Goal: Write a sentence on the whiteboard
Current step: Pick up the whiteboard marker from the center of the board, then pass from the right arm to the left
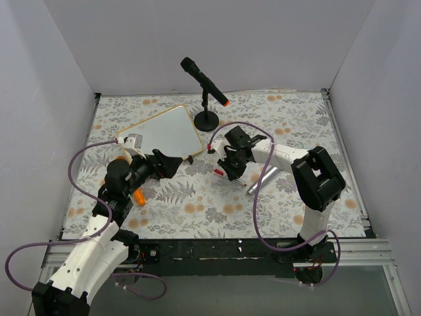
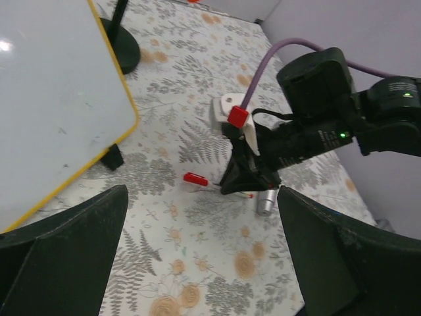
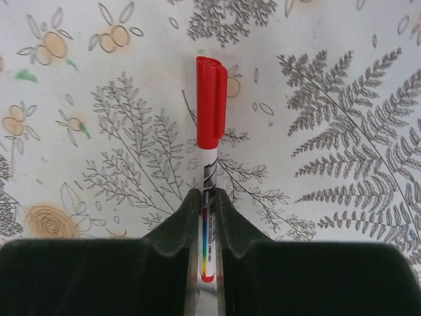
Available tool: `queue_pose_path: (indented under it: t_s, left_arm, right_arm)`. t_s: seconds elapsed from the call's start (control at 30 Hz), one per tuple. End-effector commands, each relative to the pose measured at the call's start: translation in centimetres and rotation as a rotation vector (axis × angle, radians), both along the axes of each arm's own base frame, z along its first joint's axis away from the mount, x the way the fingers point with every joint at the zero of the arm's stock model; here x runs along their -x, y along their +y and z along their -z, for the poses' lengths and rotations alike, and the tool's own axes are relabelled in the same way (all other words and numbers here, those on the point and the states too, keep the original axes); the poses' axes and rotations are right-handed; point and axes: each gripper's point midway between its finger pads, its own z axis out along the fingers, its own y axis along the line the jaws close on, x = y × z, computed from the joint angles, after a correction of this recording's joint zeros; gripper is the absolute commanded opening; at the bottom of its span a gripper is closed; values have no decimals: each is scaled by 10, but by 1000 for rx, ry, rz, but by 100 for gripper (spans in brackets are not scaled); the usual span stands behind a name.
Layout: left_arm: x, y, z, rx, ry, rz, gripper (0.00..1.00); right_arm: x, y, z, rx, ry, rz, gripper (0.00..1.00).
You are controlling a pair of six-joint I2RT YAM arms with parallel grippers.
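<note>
The whiteboard (image 1: 164, 131) lies at the back left, glossy white with a thin light frame. Its face is blank in the left wrist view (image 2: 52, 99); no red sentence shows anywhere. My right gripper (image 1: 227, 168) is shut on a red-capped whiteboard marker (image 3: 210, 112), cap on and pointing away from the jaws, low over the floral cloth to the right of the board. The marker's cap also shows in the left wrist view (image 2: 195, 178). My left gripper (image 1: 174, 163) is open and empty, just off the board's near right corner.
A black microphone (image 1: 205, 82) with an orange ring stands on a round-based stand (image 1: 206, 120) beside the board's right edge. A silver cylinder (image 1: 260, 179) lies under the right arm. White walls close in the floral cloth (image 1: 217, 210) on three sides.
</note>
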Motion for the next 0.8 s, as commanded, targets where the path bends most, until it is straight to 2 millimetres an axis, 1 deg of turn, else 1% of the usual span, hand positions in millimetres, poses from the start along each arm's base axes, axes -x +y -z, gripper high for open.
queue_pose_path:
  t_s: [0.0, 0.03, 0.07, 0.1, 0.13, 0.17, 0.2, 0.23, 0.27, 0.3, 0.37, 0.4, 0.5, 0.53, 0.57, 0.6, 0.63, 0.7, 0.77]
  left_arm:
    - [19, -36, -13, 227, 104, 187, 95]
    - [19, -41, -7, 249, 139, 213, 92]
    - [27, -49, -6, 278, 169, 270, 90]
    - [29, -52, 0, 329, 225, 277, 86]
    - [30, -55, -3, 354, 223, 291, 85]
    - [30, -57, 2, 366, 247, 299, 84]
    - [31, -59, 1, 388, 251, 305, 84]
    - [31, -59, 8, 393, 271, 301, 83]
    - [30, -59, 11, 398, 279, 301, 83]
    - [31, -60, 13, 406, 287, 305, 83]
    - [32, -62, 20, 415, 303, 317, 83]
    - [31, -64, 24, 416, 310, 324, 82]
    - [35, -68, 39, 413, 346, 356, 79]
    - [39, -70, 42, 412, 355, 381, 77]
    - [42, -72, 50, 412, 376, 392, 77]
    - [43, -74, 48, 413, 358, 409, 76]
    - [47, -78, 53, 411, 377, 428, 75]
    - [51, -82, 52, 410, 369, 453, 74]
    - [53, -87, 55, 404, 383, 467, 71]
  right_arm:
    - [7, 27, -28, -154, 33, -102, 6]
    - [10, 31, -31, -172, 40, -118, 6]
    - [12, 32, -34, -184, 49, -128, 6]
    - [17, 36, -39, -214, 68, -155, 6]
    - [20, 38, -42, -231, 76, -167, 6]
    - [22, 40, -45, -248, 81, -178, 6]
    - [29, 43, -52, -281, 100, -202, 5]
    - [32, 44, -57, -297, 107, -214, 5]
    - [34, 46, -61, -314, 112, -223, 5]
    - [39, 48, -70, -350, 119, -246, 5]
    - [45, 50, -78, -387, 133, -267, 5]
    - [50, 51, -87, -426, 143, -287, 5]
    - [58, 51, -98, -484, 170, -314, 5]
    - [61, 52, -100, -496, 179, -321, 5]
    - [62, 51, -101, -504, 186, -326, 5]
    - [65, 52, -104, -524, 194, -341, 5]
    - [69, 52, -104, -527, 210, -346, 5]
    - [73, 53, -108, -555, 226, -368, 5]
    - [77, 53, -109, -567, 243, -381, 5]
